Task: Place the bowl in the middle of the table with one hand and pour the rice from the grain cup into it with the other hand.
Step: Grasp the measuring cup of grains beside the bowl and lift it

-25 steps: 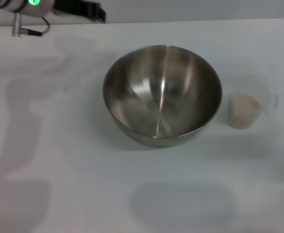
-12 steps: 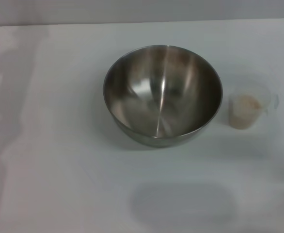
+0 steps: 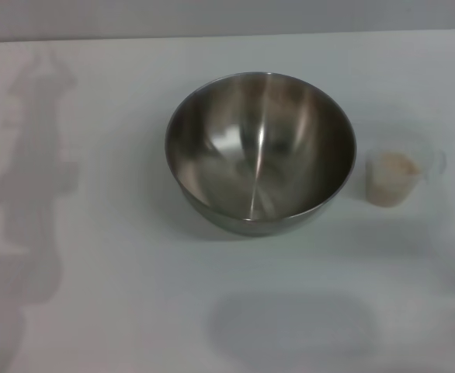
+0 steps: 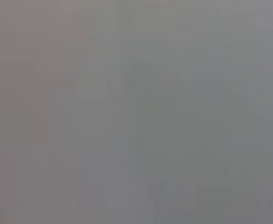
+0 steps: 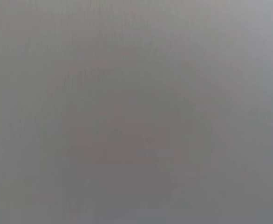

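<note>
Steel bowl (image 3: 260, 151) sits mid-table (image 3: 119, 311), grain cup (image 3: 398, 176) just beside.

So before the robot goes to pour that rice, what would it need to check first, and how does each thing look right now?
1. Bowl near the middle of the table, upright: ok.
2. Bowl inside holds nothing: ok.
3. Grain cup upright, beside the bowl on the robot's right, not touching it: ok.
4. Rice in the cup, none spilled on the table: ok.
5. Either gripper holding the cup: not ok, neither gripper is in view.
6. Gripper fingers open and ready: cannot tell.
</note>
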You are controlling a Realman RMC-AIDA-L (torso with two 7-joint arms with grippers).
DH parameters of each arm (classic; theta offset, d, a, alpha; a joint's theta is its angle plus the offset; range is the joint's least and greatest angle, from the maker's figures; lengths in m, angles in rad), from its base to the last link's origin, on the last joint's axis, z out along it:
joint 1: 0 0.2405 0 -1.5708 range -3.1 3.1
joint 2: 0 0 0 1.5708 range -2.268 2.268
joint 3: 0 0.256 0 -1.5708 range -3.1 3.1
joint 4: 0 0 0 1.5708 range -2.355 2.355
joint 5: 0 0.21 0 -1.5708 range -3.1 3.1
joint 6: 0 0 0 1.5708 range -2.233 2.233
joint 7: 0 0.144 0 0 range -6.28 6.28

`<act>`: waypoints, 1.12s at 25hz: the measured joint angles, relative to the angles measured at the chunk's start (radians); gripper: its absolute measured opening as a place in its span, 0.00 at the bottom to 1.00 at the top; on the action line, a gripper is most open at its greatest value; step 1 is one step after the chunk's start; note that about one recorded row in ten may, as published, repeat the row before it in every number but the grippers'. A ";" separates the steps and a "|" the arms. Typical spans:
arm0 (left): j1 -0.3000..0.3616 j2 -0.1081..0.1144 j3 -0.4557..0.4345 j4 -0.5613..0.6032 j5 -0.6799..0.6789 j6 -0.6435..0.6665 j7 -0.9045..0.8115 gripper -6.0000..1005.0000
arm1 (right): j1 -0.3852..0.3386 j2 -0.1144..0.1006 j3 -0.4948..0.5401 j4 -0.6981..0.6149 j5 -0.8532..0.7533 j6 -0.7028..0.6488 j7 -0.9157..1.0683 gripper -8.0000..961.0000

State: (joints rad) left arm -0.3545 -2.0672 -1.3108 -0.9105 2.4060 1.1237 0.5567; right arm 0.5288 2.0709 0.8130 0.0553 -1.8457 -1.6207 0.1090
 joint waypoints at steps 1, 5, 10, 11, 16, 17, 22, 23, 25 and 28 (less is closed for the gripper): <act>-0.006 0.002 0.004 0.075 0.060 0.080 -0.138 0.20 | -0.001 0.000 0.000 0.000 0.000 -0.001 0.000 0.66; 0.002 0.009 -0.010 0.142 0.117 0.123 -0.479 0.20 | -0.007 0.000 0.000 0.000 0.000 -0.002 0.000 0.66; 0.002 0.023 -0.056 0.240 0.242 0.081 -0.829 0.27 | -0.026 0.001 -0.001 0.001 0.000 -0.005 0.001 0.66; -0.003 0.030 -0.080 0.271 0.342 0.019 -0.912 0.29 | -0.034 0.001 -0.003 0.002 -0.001 -0.009 0.001 0.66; 0.015 0.025 -0.115 0.233 0.388 -0.104 -0.916 0.37 | -0.105 0.004 -0.045 0.017 -0.008 -0.061 0.001 0.66; 0.018 0.019 -0.125 0.230 0.391 -0.110 -0.912 0.39 | -0.105 0.004 -0.045 0.017 -0.008 -0.061 0.001 0.66; 0.021 0.014 -0.133 0.229 0.395 -0.111 -0.907 0.55 | -0.182 0.005 -0.152 0.025 -0.009 -0.077 0.003 0.66; 0.021 0.009 -0.145 0.229 0.402 -0.111 -0.894 0.58 | -0.199 0.006 -0.175 0.026 -0.009 -0.079 0.007 0.66; 0.020 0.009 -0.145 0.232 0.409 -0.119 -0.894 0.65 | -0.236 0.007 -0.218 0.034 -0.010 -0.085 0.011 0.65; 0.013 0.009 -0.143 0.241 0.413 -0.139 -0.894 0.75 | -0.292 0.008 -0.263 0.062 -0.010 -0.101 0.015 0.65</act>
State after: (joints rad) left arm -0.3411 -2.0587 -1.4537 -0.6695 2.8194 0.9847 -0.3376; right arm 0.2367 2.0791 0.5501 0.1173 -1.8558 -1.7218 0.1238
